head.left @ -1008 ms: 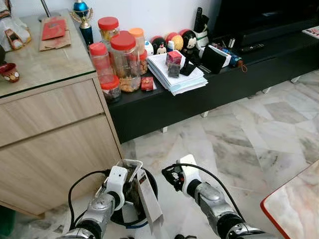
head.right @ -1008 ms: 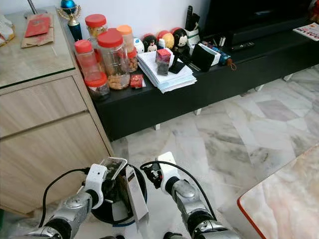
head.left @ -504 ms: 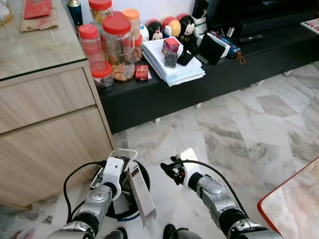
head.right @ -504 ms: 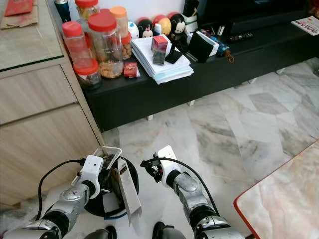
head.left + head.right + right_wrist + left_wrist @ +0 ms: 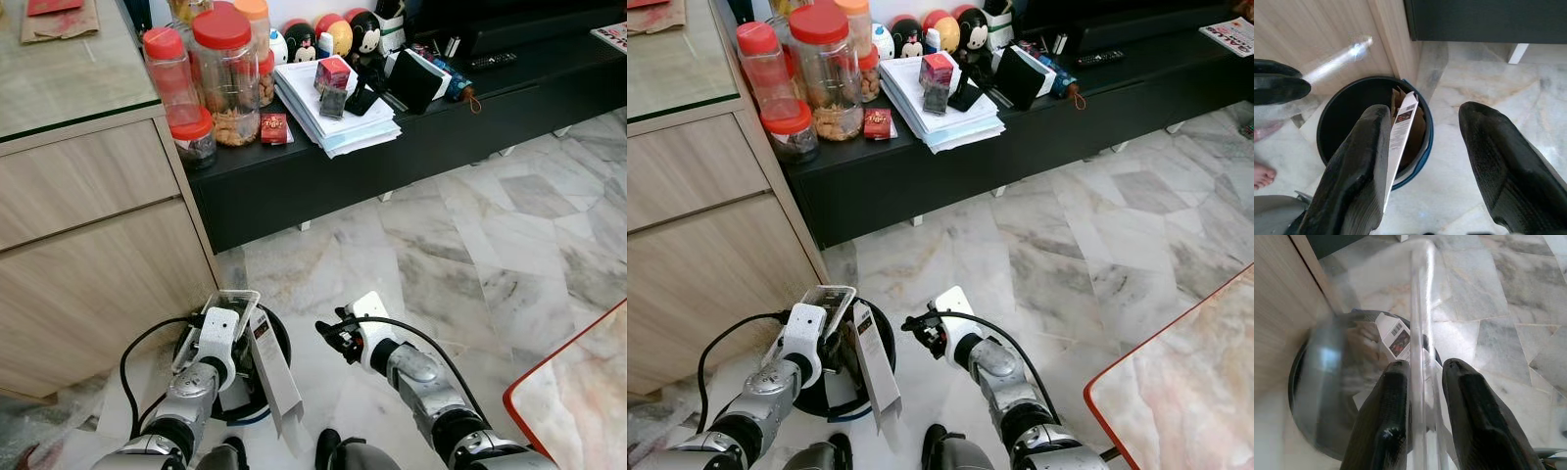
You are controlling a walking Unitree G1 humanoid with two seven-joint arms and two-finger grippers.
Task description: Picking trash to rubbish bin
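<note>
Black rubbish bin (image 5: 1334,115) holds a white carton (image 5: 1400,129); left pincer (image 5: 1422,396) grips clear plastic (image 5: 1420,308).

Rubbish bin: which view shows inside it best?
Right wrist view: the rubbish bin is seen from above, with a white carton sticking out. Left wrist view blurs it behind clear plastic; in the eye views the left gripper partly covers it.

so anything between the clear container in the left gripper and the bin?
Nothing visible. The left gripper holds the clear container right over the black bin; a carton sticks out of it at one side.
</note>
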